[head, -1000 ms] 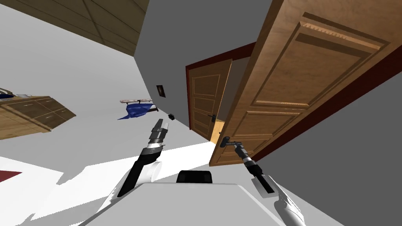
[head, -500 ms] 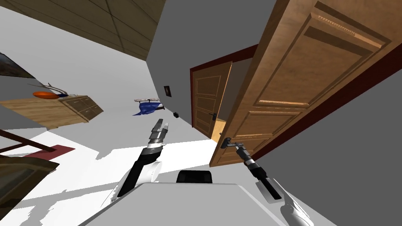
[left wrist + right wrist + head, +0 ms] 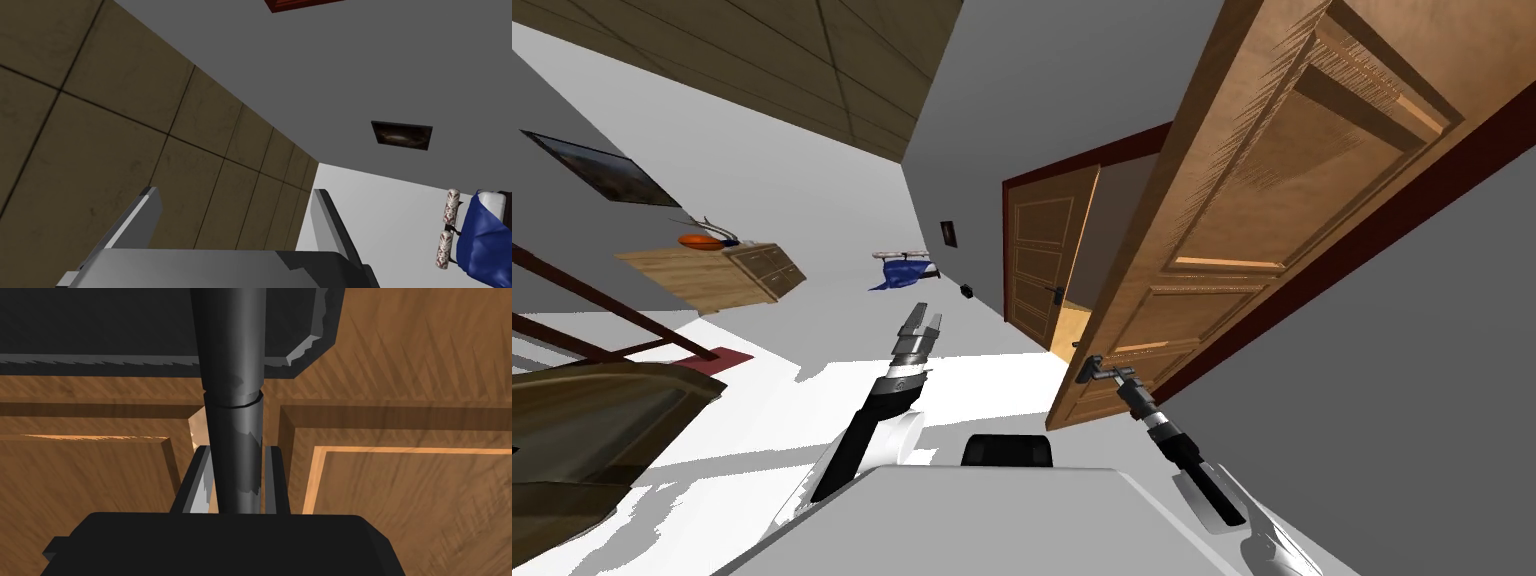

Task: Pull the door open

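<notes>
The right claw is clenched on the dark door handle, at about four o'clock from the head view's centre. The handle sits low on the near wooden door, which stands swung out from its dark red frame. The left claw is raised at about nine o'clock from the right one, well apart from the door. A second wooden door stands ajar at about twelve o'clock. A blue cloth and a wooden counter lie towards ten o'clock. In the left wrist view, the left claw is released, its fingers spread with nothing between them. In the right wrist view, the right claw grasps the handle. Its fingers press the lever's two sides, and the lever runs ahead to a dark plate on the door.
</notes>
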